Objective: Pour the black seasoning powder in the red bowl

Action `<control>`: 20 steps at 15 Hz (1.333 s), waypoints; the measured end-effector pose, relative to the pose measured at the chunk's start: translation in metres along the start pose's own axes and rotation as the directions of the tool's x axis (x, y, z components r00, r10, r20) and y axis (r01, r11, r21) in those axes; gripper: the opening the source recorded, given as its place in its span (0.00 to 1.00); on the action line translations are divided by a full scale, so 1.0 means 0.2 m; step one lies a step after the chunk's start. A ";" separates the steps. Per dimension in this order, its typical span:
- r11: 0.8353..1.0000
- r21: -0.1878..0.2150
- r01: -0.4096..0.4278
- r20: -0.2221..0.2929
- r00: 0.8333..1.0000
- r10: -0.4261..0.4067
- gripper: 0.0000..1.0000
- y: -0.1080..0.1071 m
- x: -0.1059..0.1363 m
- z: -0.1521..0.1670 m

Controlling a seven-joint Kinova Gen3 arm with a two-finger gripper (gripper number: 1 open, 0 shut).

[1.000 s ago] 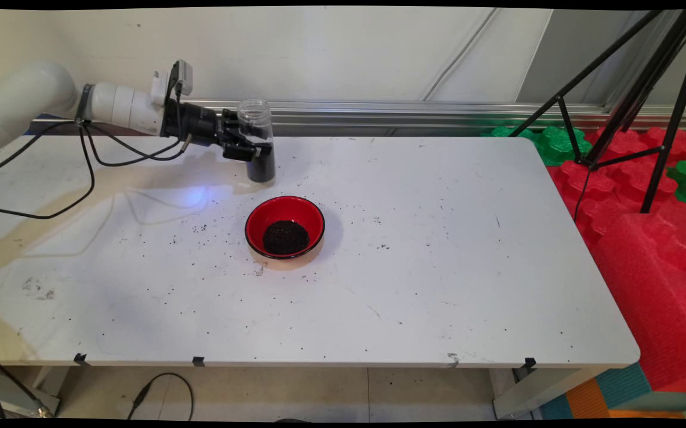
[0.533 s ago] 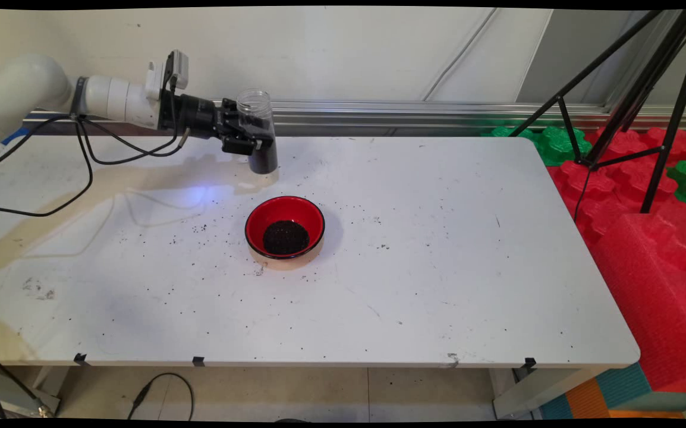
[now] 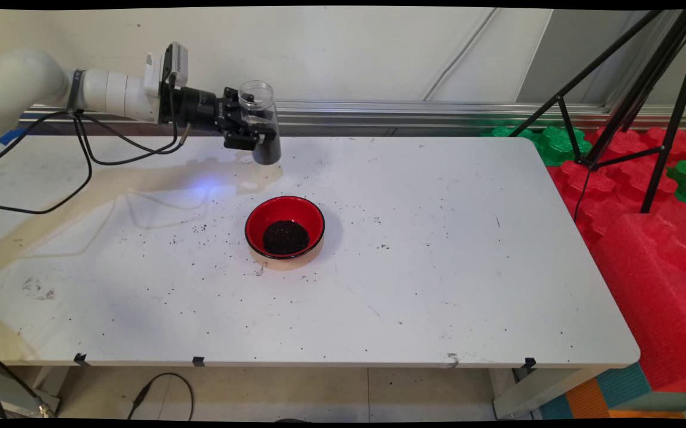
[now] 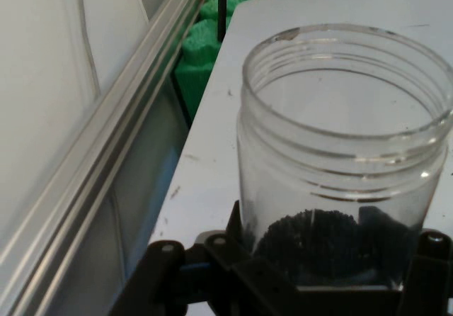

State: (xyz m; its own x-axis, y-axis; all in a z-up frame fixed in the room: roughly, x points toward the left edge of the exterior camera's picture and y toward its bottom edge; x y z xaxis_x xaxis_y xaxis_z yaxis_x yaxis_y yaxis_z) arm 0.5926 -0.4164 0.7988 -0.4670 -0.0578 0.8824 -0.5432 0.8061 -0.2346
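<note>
Clear plastic screw-neck jar [image 3: 260,122], part-filled with dark granules at its base, sits in my black two-finger gripper [image 3: 246,129], clenched on its lower body. The jar is clear of the white table [image 3: 438,249], near the far left edge, mouth up, no lid. Its long axis is close to upright, base tipped slightly toward the right in the main view. In the hand view the open jar [image 4: 340,160] fills much of the right half of the frame, the granules piled low between the gripper [image 4: 318,273] links.

Key relation: the red bowl with dark rim [image 3: 285,229], holding a mound of the same dark granules, lies nearer the camera than the jar and a little right, well apart from it. Loose granules are scattered on the table round the bowl. Black tripod legs [image 3: 634,101] and red foam blocks [image 3: 646,238] off to the right.
</note>
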 end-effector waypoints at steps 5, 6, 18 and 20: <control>0.994 0.012 -0.106 -0.005 0.994 0.106 0.00 0.03 0.04 0.01; 0.991 0.013 -0.130 -0.005 0.991 0.130 0.00 0.04 0.05 0.01; 0.909 -0.001 -0.417 0.021 0.909 0.417 0.00 0.15 0.06 0.04; 0.887 -0.005 -0.462 0.026 0.887 0.462 0.00 0.17 0.06 0.05</control>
State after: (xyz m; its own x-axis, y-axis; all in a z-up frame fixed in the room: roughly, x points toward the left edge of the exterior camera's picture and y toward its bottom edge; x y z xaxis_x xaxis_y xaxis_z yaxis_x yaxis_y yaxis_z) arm 0.5619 -0.3957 0.7967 -0.6832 0.3054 0.6633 -0.2625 0.7448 -0.6134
